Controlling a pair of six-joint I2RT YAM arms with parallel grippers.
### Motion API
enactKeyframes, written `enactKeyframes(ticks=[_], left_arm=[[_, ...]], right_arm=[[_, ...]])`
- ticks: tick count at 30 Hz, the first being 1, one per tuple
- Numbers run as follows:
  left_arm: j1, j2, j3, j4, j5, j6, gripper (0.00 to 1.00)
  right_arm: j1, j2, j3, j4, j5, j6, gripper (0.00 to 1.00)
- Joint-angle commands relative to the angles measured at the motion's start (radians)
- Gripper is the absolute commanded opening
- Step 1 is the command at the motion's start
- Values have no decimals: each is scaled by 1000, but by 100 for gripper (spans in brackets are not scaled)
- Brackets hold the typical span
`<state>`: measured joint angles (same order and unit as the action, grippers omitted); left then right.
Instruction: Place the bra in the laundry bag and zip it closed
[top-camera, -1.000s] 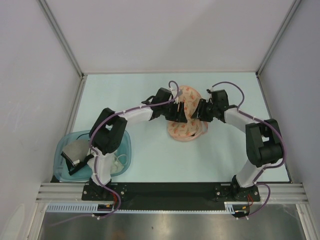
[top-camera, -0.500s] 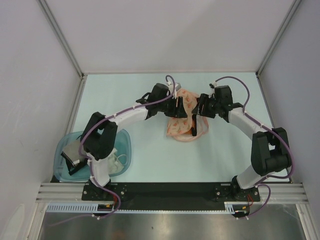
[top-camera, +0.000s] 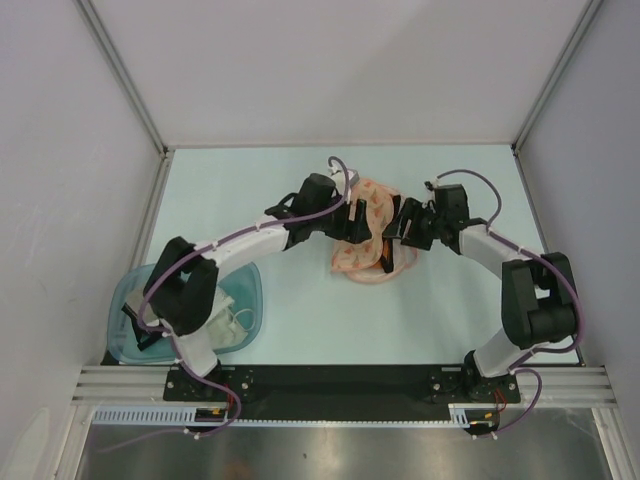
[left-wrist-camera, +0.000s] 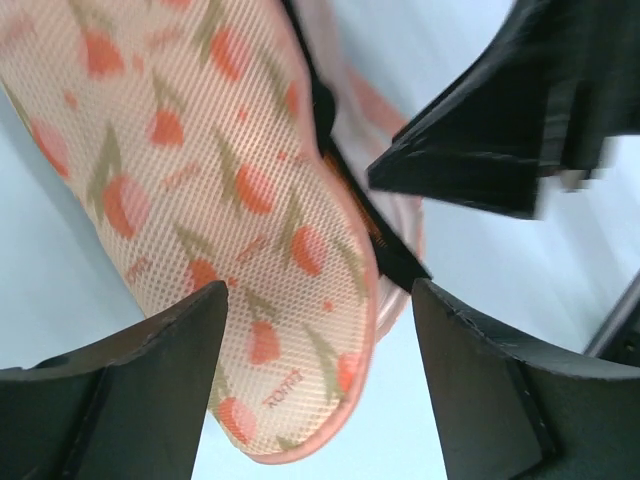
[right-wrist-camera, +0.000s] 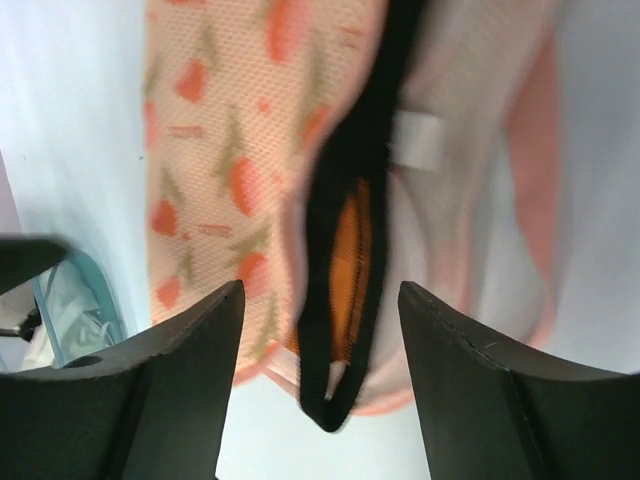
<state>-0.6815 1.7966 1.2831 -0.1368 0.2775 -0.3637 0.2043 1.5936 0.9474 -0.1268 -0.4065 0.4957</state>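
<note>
Left wrist view looks down on the laundry bag (left-wrist-camera: 230, 200), its printed upper shell folded over the bra (right-wrist-camera: 352, 240), whose black-trimmed orange edge shows in the unzipped seam. Over that shell the left gripper (left-wrist-camera: 315, 300) hovers, fingers spread, likely to steady it. The right gripper (right-wrist-camera: 320, 295), fingers likewise apart and holding nothing, straddles the protruding edge, probably to tuck it in.
</note>
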Motion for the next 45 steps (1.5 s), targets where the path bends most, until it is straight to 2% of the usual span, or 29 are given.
enactKeyframes(ticks=[1,2,3,5,10,14,18,25,31,34,35,39,45], left_arm=[[-119,-56,48,-9,-214,155,76],[-131,-33,100,-29,-239,182,71],[-142,18,125,-46,-276,193,59],[-167,65,198,-64,-334,209,53],[-182,249,372,-144,-412,223,57],[-188,329,482,-176,-469,241,54],[-188,380,527,-204,-472,233,49],[-190,426,542,-219,-485,218,48],[-193,487,610,-256,-488,227,38],[-191,495,646,-279,-491,243,14],[-190,491,659,-305,-500,243,0],[-164,396,650,-319,-486,244,0],[-118,215,559,-314,-445,239,0]], right_arm=[[-63,-69,-61,79,-38,89,69],[-75,-76,-80,79,-31,108,70],[-86,-86,-90,79,-25,118,70],[-121,-124,-116,90,-20,135,70],[-175,-216,-174,79,-12,124,70],[-242,-270,-199,59,-44,90,69],[-278,-294,-210,38,-72,66,69],[-286,-308,-217,41,-101,56,69],[-281,-311,-234,75,-118,76,69],[-247,-285,-231,105,-120,81,68],[-238,-271,-225,110,-124,80,68],[-207,-184,-171,157,-141,93,61],[-120,-51,-90,222,-172,132,50]])
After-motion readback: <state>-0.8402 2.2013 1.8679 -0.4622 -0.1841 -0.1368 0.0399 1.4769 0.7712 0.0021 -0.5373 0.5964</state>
